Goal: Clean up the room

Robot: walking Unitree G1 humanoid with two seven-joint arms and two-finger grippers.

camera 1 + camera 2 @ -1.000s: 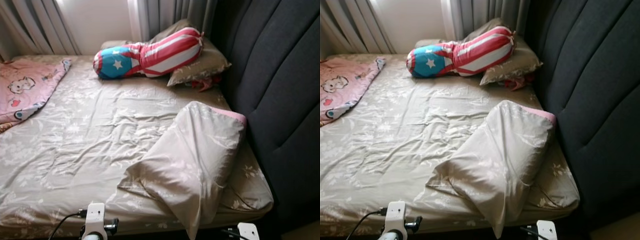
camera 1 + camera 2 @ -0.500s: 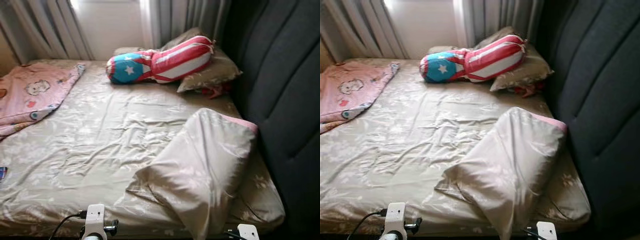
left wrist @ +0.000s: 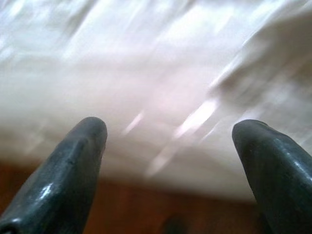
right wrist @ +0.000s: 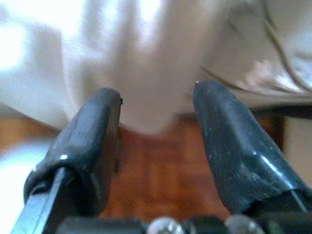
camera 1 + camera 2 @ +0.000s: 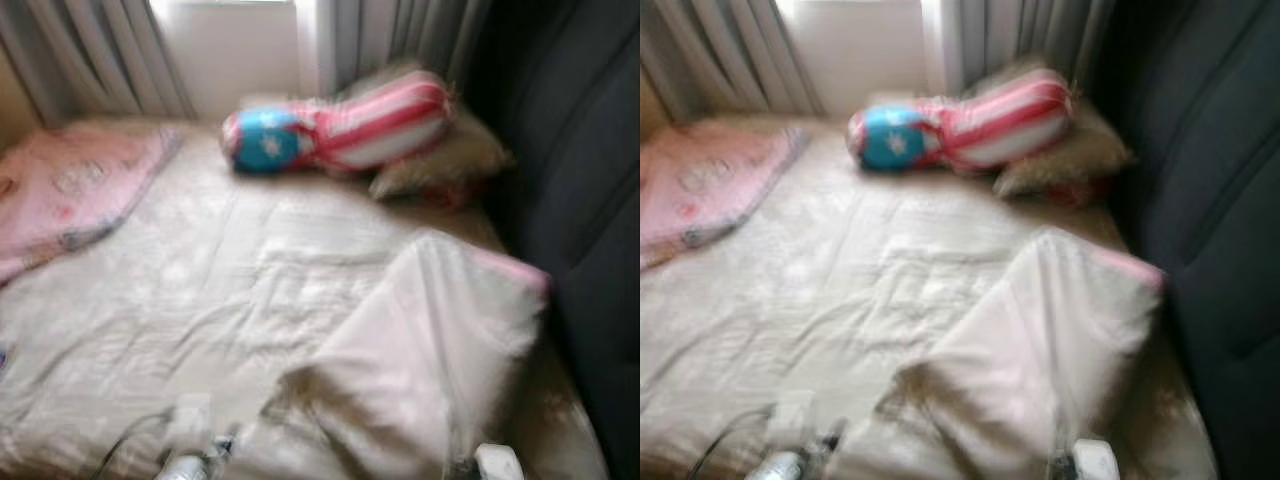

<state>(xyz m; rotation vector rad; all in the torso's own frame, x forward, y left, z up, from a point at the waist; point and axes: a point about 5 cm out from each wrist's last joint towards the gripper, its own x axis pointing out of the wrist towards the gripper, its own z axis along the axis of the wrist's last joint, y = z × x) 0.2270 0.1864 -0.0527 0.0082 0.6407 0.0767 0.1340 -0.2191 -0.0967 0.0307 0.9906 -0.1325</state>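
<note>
The head views are blurred. A bed with a wrinkled beige sheet [image 5: 220, 270] lies before me. A beige pillow [image 5: 430, 350] lies askew at the near right, and its corner hangs over the bed's edge. A red, white and blue bolster [image 5: 340, 130] rests at the far end against another beige pillow [image 5: 450, 165]. A pink blanket [image 5: 70, 185] is bunched at the left. My left gripper [image 3: 170, 129] is open and faces the bed's edge. My right gripper [image 4: 158, 92] is open, with the hanging pillow corner [image 4: 146, 97] just beyond its fingers.
A dark padded headboard [image 5: 590, 200] runs along the right side. Grey curtains [image 5: 90, 60] hang behind the bed. Something small and red [image 5: 445, 193] lies by the far pillow. Brown wooden floor [image 4: 161, 165] shows under the bed's edge.
The whole view has shifted and blurred as the camera moves; the bed looks somewhat closer. Nothing on the bed has moved.
</note>
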